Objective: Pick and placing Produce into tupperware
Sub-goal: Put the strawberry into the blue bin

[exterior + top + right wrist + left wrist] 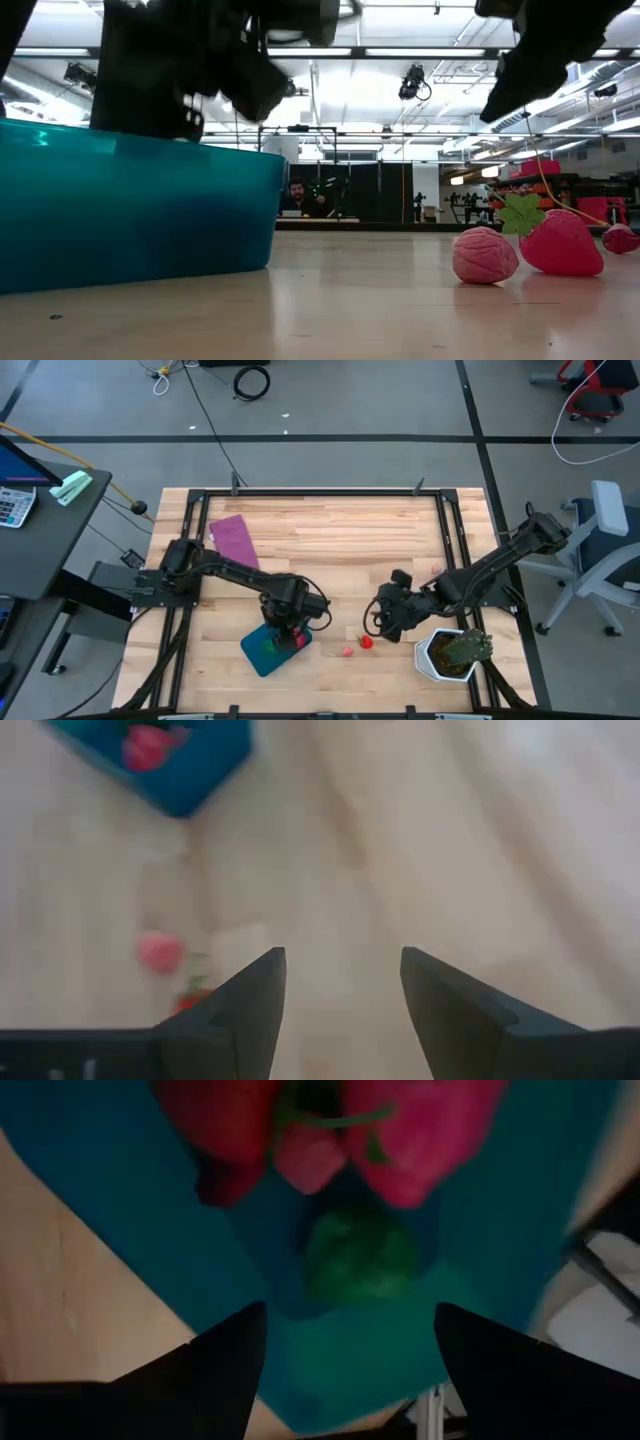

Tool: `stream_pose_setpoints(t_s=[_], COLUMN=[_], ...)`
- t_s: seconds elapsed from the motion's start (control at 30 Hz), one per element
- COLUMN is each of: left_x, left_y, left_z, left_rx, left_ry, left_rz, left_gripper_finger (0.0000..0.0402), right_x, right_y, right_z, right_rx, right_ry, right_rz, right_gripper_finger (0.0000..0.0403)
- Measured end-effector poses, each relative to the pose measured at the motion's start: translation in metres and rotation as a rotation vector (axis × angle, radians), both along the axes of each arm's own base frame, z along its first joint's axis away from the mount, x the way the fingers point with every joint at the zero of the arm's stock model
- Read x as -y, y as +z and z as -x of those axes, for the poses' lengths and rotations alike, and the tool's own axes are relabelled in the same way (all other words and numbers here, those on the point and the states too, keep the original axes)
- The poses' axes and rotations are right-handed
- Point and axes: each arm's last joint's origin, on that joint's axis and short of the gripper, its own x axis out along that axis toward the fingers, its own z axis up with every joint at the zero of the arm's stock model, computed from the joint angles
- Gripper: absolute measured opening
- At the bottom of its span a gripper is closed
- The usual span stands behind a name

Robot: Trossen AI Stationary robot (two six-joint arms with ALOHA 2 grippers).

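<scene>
Left gripper (345, 1350): we record it above the tupperware (258, 653) near the table's front edge, fingers spread, empty, over red, pink and green produce (360, 1260) inside. Right gripper (340, 995): parted, empty, over bare wood. Between them we list a pink piece (485, 255) and strawberry (560, 243) lying loose.

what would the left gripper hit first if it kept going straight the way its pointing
Most likely the green toy vegetable lying in the teal tupperware. The left gripper is open right above it, with red and pink produce just beyond. Depth is hard to judge.
</scene>
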Motion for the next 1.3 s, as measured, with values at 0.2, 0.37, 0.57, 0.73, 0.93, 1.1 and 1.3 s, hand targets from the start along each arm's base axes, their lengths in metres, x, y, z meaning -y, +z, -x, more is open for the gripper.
stream_pose_setpoints(t_s=[0.2, 0.37, 0.57, 0.73, 0.93, 1.1, 1.3], left_x=[0.003, -0.007, -0.024, -0.029, -0.03, -0.031, -0.03], left_y=[0.047, 0.093, 0.144, 0.173, 0.185, 0.183, 0.183], left_z=[-0.007, -0.013, -0.02, -0.02, -0.02, -0.016, -0.016], left_rx=[0.183, 0.371, 0.562, 0.66, 0.698, 0.657, 0.655], left_ry=[-0.072, -0.14, -0.089, -0.03, -0.022, -0.042, -0.005], left_rz=[-0.04, -0.348, -0.746, -0.871, -0.892, -0.898, -0.896], left_gripper_finger=[0.0291, 0.0291, 0.0291, 0.0291, 0.0291, 0.0291, 0.0291], right_x=[-0.006, -0.014, -0.029, -0.04, -0.044, -0.041, -0.048], right_y=[-0.018, -0.039, -0.064, -0.076, -0.079, -0.073, -0.074], right_z=[-0.004, -0.012, -0.036, -0.057, -0.065, -0.06, -0.056], right_rx=[0.11, 0.089, -0.003, -0.043, -0.142, -0.17, -0.168], right_ry=[0.085, 0.148, 0.169, 0.178, 0.166, 0.127, 0.13], right_rz=[-0.156, -0.223, -0.214, -0.187, -0.142, -0.098, -0.1], right_gripper_finger=[0.0208, 0.0208, 0.0208, 0.0208, 0.0207, 0.02, 0.0178])
